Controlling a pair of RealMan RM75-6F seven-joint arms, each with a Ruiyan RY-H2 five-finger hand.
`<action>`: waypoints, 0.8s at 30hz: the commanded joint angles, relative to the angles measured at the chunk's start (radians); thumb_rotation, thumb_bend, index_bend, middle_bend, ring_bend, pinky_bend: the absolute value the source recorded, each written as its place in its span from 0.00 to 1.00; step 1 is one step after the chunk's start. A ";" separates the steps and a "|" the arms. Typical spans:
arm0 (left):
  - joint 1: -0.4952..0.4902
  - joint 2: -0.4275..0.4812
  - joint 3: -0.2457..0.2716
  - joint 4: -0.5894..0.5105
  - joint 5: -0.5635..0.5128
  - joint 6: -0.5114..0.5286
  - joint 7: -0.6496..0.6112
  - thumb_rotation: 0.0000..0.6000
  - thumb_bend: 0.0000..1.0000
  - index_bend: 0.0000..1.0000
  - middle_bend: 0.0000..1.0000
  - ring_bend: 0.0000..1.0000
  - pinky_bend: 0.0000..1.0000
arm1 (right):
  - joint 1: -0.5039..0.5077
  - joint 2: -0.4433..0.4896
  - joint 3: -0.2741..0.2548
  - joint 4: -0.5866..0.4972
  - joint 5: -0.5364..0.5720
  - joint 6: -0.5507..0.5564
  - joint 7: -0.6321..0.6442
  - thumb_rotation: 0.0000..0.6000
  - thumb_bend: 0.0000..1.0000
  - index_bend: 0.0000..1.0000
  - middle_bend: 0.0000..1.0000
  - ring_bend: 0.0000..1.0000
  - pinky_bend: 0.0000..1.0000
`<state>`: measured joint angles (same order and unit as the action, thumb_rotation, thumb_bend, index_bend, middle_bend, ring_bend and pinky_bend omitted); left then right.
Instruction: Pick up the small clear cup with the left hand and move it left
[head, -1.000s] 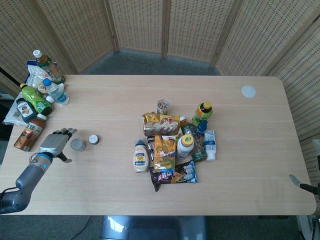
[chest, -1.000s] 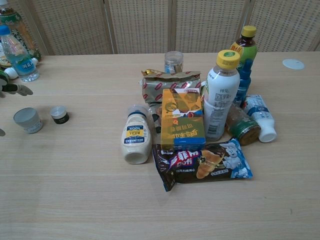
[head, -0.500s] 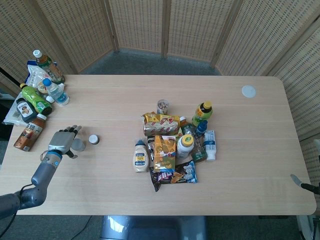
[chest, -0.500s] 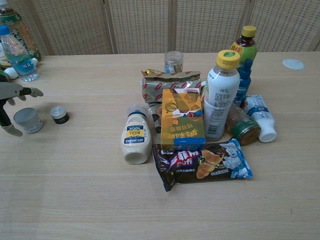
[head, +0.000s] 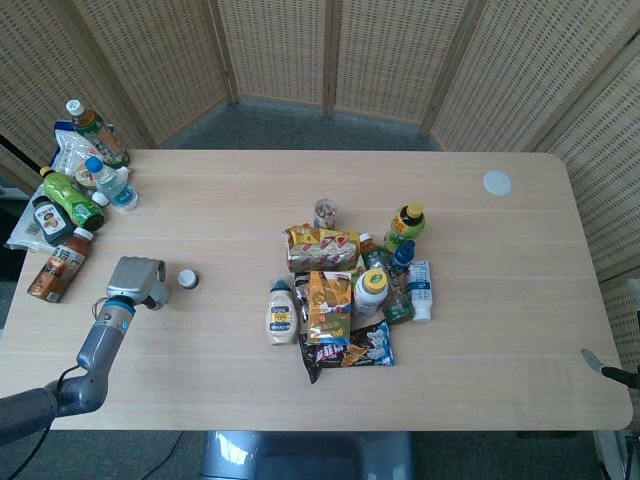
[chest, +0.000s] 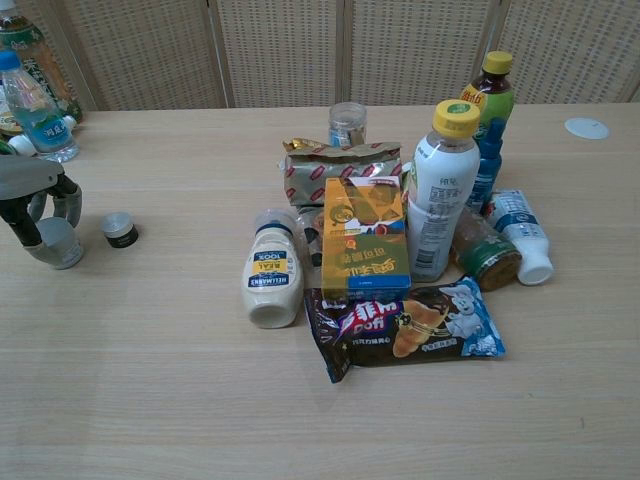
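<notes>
I see a wooden table (head: 230, 215) with a pile at its middle: a mayonnaise bottle (chest: 272, 268) lying beside an orange box (chest: 364, 241), a dark snack bag (chest: 405, 325) in front, a white yellow-capped bottle (chest: 440, 188) upright, a green tea bottle (chest: 490, 100) behind. A small dark-rimmed cap (chest: 119, 229) sits at left. Bottles (head: 72, 195) crowd the far left edge; a white disc (head: 497, 182) lies far right
</notes>
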<state>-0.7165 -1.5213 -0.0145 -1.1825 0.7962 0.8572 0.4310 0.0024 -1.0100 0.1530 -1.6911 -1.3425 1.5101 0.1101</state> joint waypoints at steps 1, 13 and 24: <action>0.007 0.001 -0.007 0.001 0.002 0.005 0.005 1.00 0.05 0.56 0.63 0.63 0.59 | 0.000 0.000 0.000 0.000 0.000 0.000 0.001 1.00 0.00 0.00 0.00 0.00 0.00; 0.017 0.150 -0.082 -0.169 0.021 0.075 0.005 1.00 0.05 0.55 0.62 0.63 0.60 | -0.003 0.003 -0.003 -0.009 -0.012 0.010 -0.001 1.00 0.00 0.00 0.00 0.00 0.00; -0.013 0.396 -0.190 -0.491 0.005 0.206 0.103 1.00 0.05 0.53 0.61 0.63 0.59 | -0.008 0.013 -0.007 -0.019 -0.028 0.019 0.016 1.00 0.00 0.00 0.00 0.00 0.00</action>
<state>-0.7184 -1.1882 -0.1710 -1.6002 0.8076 1.0212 0.4982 -0.0056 -0.9981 0.1465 -1.7095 -1.3695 1.5283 0.1248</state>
